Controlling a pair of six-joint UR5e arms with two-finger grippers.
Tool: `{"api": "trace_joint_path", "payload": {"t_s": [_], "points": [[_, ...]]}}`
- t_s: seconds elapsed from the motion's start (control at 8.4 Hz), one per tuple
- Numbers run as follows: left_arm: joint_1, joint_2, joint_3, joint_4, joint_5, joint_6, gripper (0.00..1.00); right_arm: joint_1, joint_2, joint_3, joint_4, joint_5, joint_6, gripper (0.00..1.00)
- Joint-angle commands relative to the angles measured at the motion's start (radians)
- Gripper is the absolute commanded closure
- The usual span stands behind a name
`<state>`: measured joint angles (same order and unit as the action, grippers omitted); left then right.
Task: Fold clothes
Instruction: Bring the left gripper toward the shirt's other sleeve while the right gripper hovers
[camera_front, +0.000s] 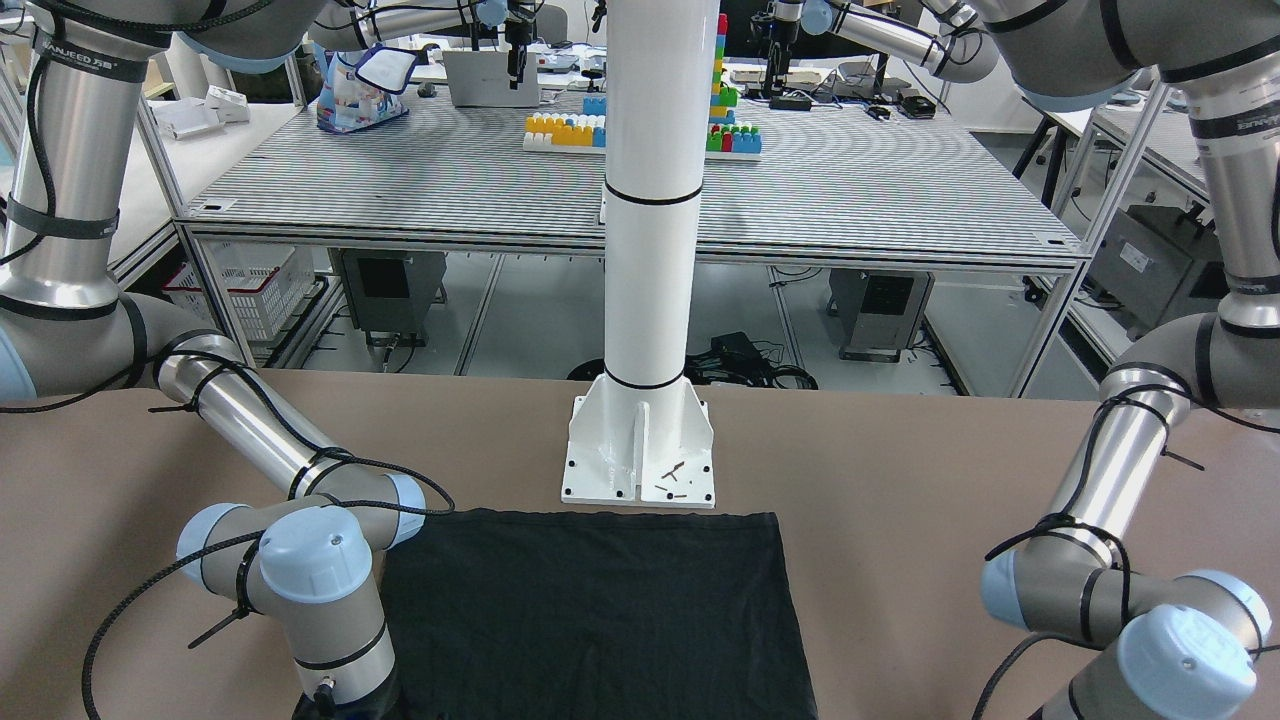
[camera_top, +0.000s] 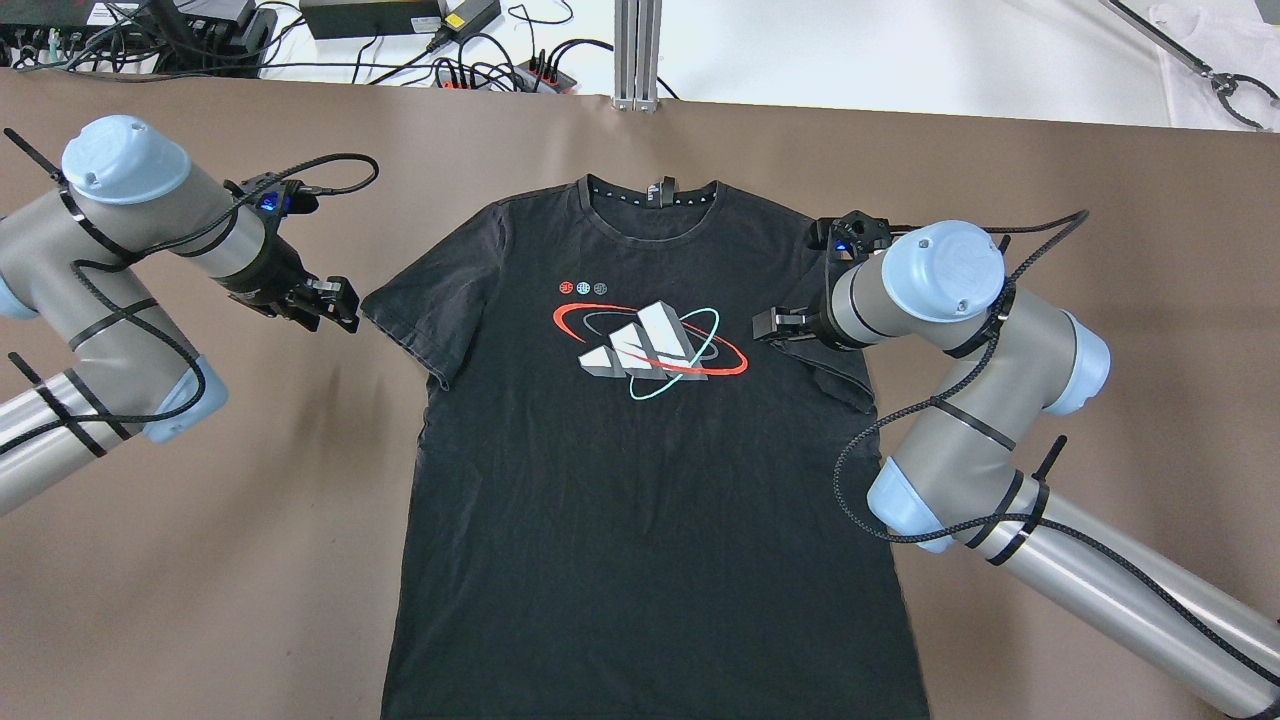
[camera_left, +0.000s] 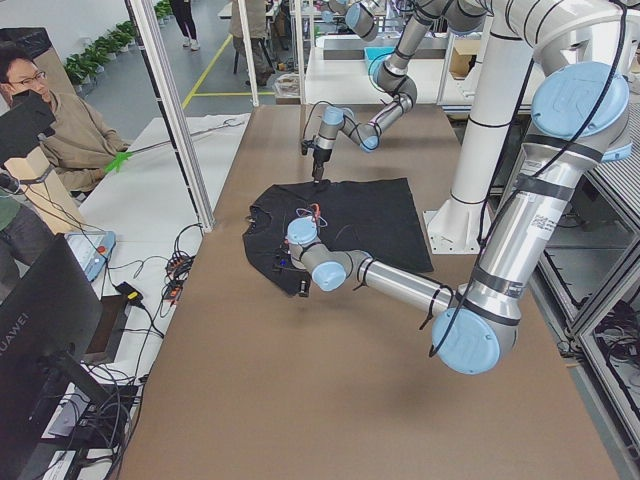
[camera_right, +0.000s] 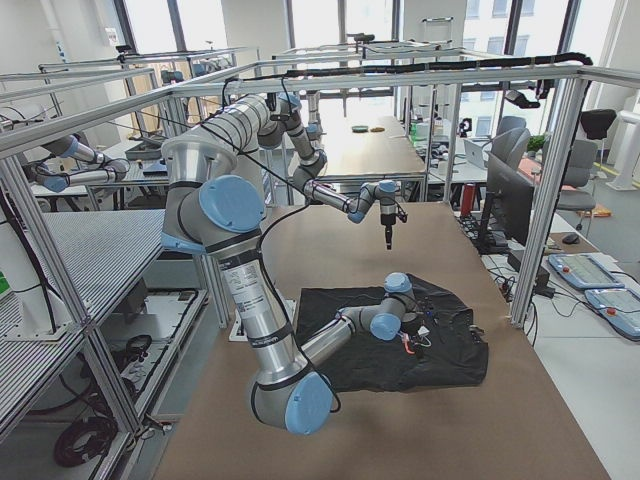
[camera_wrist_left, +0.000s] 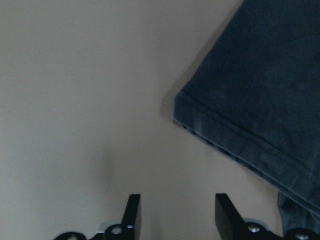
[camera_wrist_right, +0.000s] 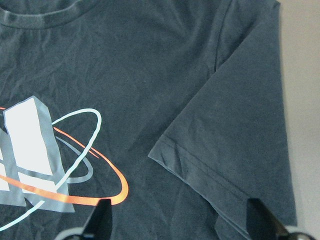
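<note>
A black T-shirt (camera_top: 640, 480) lies flat and face up on the brown table, with a white, red and teal print on the chest; it also shows in the front view (camera_front: 600, 610). My left gripper (camera_top: 335, 305) is open and empty, low over bare table just beside the corner of one sleeve (camera_wrist_left: 240, 115), with its fingertips (camera_wrist_left: 131, 212) apart. My right gripper (camera_top: 775, 325) is open and empty, above the other sleeve (camera_wrist_right: 235, 150) near the print, with its fingertips (camera_wrist_right: 100, 220) wide apart.
The white pillar's base (camera_front: 640, 450) stands at the table edge by the shirt's hem. Cables and power strips (camera_top: 480, 65) lie beyond the edge near the collar. Bare brown table (camera_top: 200, 560) lies on both sides of the shirt.
</note>
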<state>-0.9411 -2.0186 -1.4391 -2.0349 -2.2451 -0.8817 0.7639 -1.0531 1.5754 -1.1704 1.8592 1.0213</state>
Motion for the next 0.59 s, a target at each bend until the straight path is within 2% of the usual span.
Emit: {"api": "trace_joint_path", "payload": {"t_s": [0.0,0.48], "points": [[0.007,-0.072,0.152,-0.100,0.004,-0.010,0.48,0.000,-0.002,0.003,0.000,0.000,0.008,0.05],[0.007,-0.097,0.197,-0.110,0.005,-0.006,0.57,0.000,-0.004,0.003,0.000,0.000,0.013,0.05]]}}
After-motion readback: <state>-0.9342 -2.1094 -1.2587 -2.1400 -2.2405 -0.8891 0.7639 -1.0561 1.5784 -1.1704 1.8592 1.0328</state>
